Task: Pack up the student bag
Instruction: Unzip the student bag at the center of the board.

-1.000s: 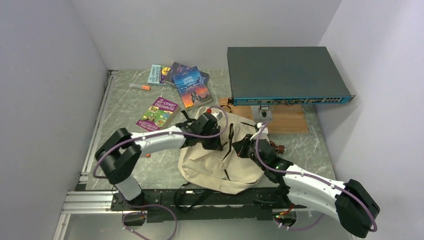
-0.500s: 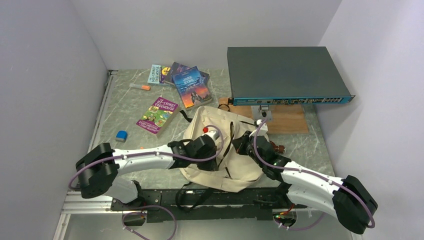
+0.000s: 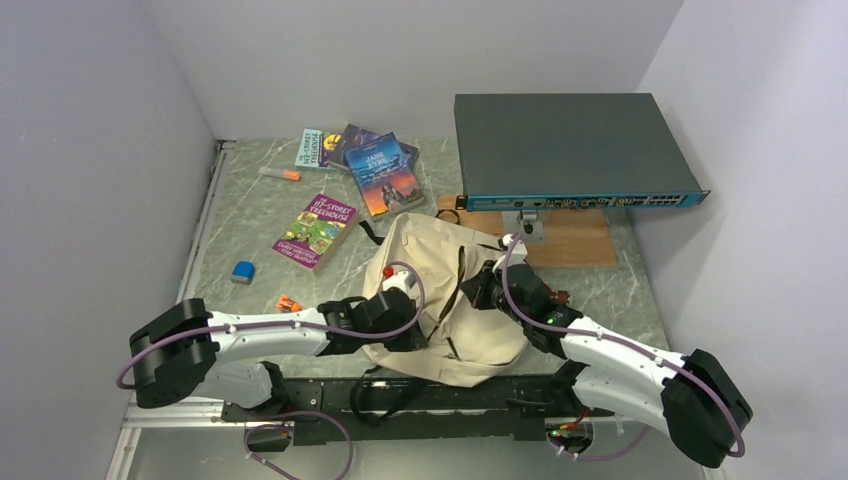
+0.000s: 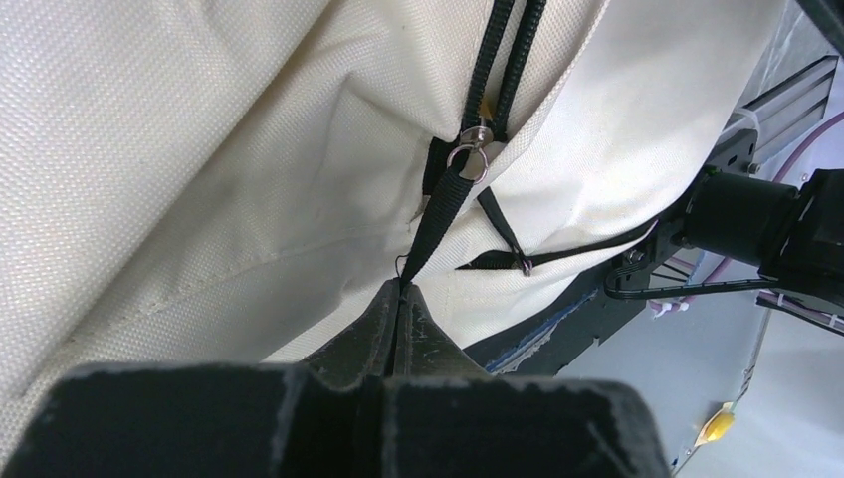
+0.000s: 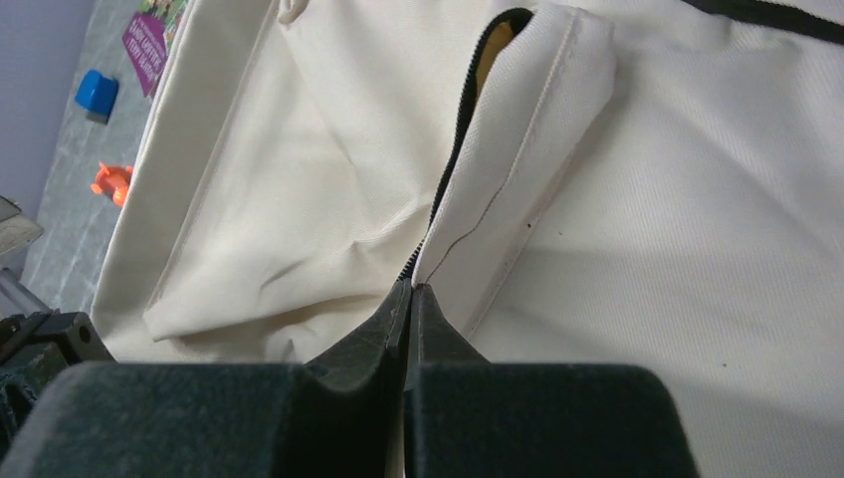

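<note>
The student bag, cream-beige with dark zippers, lies flat at the near middle of the table. My left gripper is over its near left part. In the left wrist view this gripper is shut on a black zipper pull strap drawn taut from a metal ring. My right gripper sits on the bag's right side. In the right wrist view it is shut on the fabric edge beside the partly open zipper; something yellow shows inside the gap.
Several paperbacks lie at the back left: a purple-covered one, a blue one, others. A marker, a blue eraser and a small orange piece lie left. A network switch rests on a wooden board.
My left arm has drawn back toward the near left, pulling the zipper strap along the bag. The bag's far end has stretched out. The right gripper has kept its hold, shifting slightly.
</note>
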